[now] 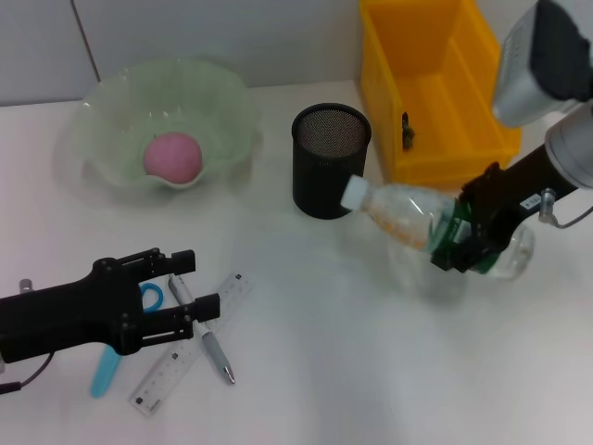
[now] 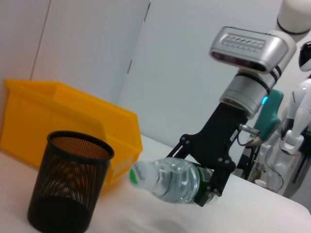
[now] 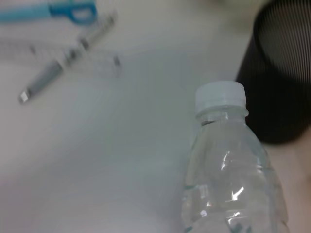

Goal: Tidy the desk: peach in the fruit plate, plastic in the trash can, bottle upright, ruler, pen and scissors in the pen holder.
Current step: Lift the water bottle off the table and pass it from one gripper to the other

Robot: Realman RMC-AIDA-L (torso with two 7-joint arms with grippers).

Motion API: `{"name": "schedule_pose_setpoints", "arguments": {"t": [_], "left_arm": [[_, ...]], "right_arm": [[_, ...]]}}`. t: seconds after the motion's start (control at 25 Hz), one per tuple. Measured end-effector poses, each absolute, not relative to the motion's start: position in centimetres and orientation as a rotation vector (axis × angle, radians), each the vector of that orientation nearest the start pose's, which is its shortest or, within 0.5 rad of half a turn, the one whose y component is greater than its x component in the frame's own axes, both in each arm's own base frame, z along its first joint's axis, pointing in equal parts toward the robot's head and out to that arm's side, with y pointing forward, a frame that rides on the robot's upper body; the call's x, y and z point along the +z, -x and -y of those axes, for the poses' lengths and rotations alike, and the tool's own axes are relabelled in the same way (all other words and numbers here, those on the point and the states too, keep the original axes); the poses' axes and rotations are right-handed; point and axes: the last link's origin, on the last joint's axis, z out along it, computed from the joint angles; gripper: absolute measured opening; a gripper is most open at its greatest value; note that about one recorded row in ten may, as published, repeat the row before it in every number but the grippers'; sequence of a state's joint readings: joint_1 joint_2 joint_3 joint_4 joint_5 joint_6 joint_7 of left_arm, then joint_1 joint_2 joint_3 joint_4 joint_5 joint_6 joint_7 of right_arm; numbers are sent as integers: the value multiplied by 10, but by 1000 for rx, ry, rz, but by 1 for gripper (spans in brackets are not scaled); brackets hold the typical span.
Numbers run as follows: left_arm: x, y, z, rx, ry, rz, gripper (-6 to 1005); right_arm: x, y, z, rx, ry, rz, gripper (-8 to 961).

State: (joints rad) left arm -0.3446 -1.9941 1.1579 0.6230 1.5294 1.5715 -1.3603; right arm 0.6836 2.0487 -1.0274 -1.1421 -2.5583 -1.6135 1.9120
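My right gripper is clamped on the bottle, held tilted above the desk, its white cap beside the black pen holder. My left gripper, fingers apart, hovers over the ruler, scissors and pen.

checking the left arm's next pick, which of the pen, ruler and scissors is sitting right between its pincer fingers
The pen: its upper end lies between the open left pincer's fingers. The ruler runs crosswise under it, and the blue scissors lie mostly under the arm.
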Motion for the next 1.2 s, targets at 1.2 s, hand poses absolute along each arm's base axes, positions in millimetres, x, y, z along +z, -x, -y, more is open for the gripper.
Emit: {"name": "schedule_pose_setpoints", "arguments": {"t": [1.2], "left_arm": [[-1, 248, -294, -1357, 2433, 549, 785]], "right_arm": [[-30, -213, -343, 892, 2733, -78, 773]]}}
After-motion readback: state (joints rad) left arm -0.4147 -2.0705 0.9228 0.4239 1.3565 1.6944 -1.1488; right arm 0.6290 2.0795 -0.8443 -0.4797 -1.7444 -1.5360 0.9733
